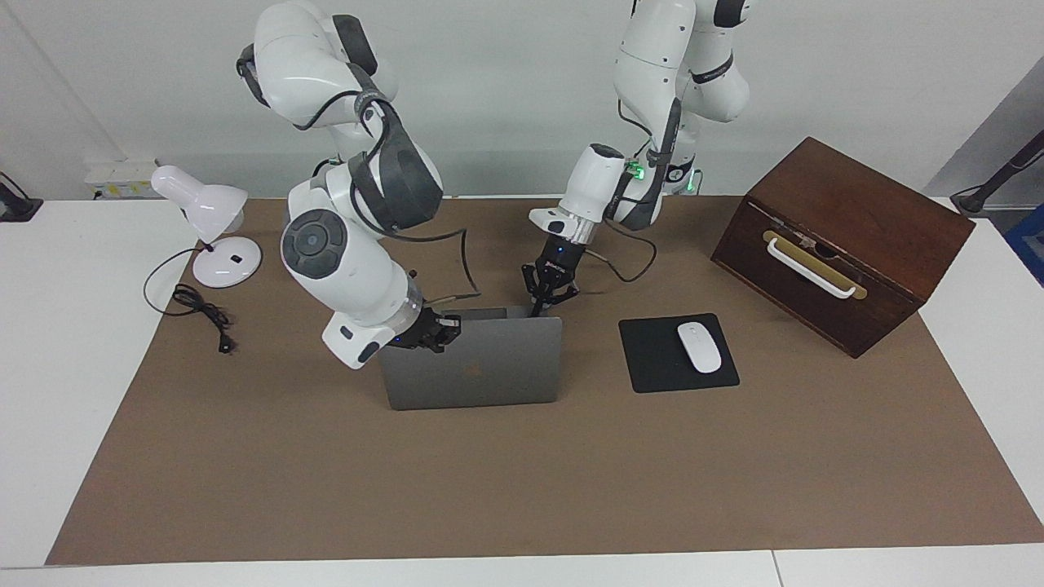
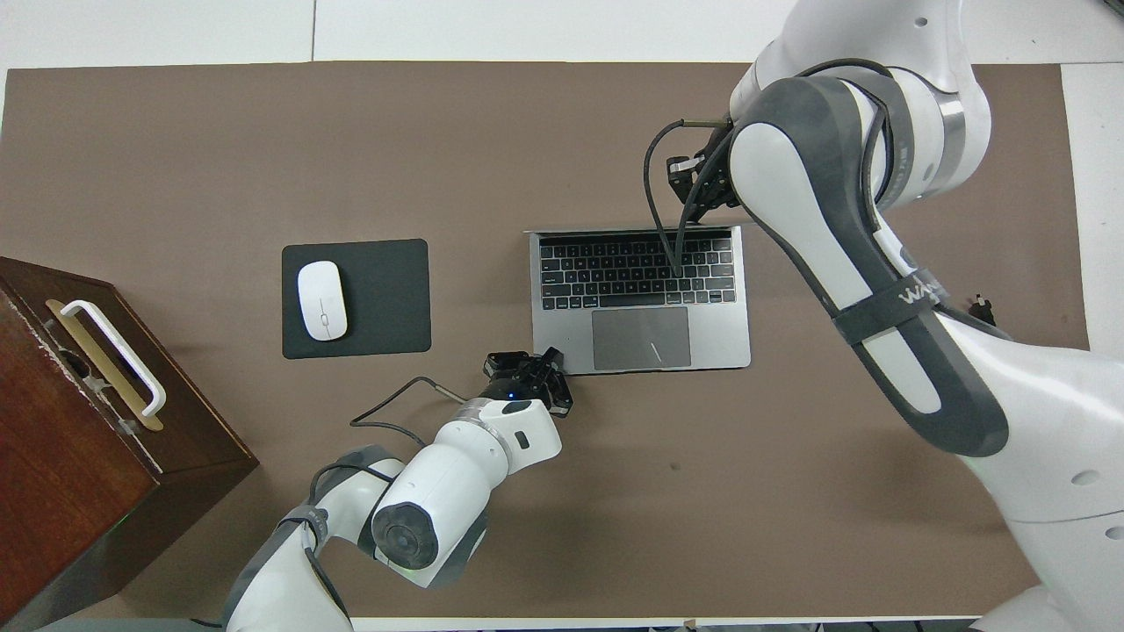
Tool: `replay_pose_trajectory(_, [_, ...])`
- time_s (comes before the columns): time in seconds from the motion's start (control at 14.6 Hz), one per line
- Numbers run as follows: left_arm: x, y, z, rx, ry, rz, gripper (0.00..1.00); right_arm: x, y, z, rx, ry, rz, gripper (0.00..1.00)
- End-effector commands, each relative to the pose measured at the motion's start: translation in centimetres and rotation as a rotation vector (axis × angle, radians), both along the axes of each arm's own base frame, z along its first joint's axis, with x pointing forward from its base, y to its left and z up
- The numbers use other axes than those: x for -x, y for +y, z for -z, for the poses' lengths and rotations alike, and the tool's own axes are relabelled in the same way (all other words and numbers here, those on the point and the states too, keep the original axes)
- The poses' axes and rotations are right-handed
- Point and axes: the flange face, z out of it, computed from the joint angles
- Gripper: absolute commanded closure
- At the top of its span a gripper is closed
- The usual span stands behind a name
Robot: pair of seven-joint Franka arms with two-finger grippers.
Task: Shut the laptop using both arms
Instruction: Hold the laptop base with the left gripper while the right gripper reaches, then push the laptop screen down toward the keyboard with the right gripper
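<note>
**A:** So, the laptop (image 1: 473,363) sits open mid-mat (image 1: 245,456), lid upright with its back and logo turned away from the robots. From overhead the keyboard and trackpad show, facing the arms. The right gripper (image 1: 436,333) is at the lid's top edge, at the corner toward the right arm's end of the table. Its fingers look a little apart, though I can't make out whether they straddle the lid edge or just press against it.

**B:** And the left gripper (image 1: 548,297)?

**A:** It points down at the laptop corner toward the left arm's end of the table, on the side nearer the robots. Overhead puts it just off the base's front corner next to the trackpad. Fingers spread, nothing in them. Whether the tips touch the base, can't tell.

**B:** What else is on the table?

**A:** A black pad (image 1: 652,359) with a white mouse (image 1: 700,347) on it, beside the laptop toward the left arm's end. Past that, a brown wooden box (image 1: 848,220) with a white handle (image 1: 807,269). At the right arm's end, a white lamp (image 1: 204,212) with its black cord (image 1: 200,314) trailing onto the mat.
</note>
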Motion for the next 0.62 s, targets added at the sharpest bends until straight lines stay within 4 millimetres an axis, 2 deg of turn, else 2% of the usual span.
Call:
replay_pose_trajectory(0.0, [-0.9, 2.1, 3.4, -0.064, 0.025, -0.013, 1.0, 1.9, -0.2, 0.8, 0.001, 0.068, 0.016, 1.0])
replay_pose_trajectory(0.55, [-0.8, 2.1, 4.0, -0.073, 0.033, -0.011, 1.0, 4.0, 0.5, 5.4, 0.015, 0.184, 0.017, 1.0])
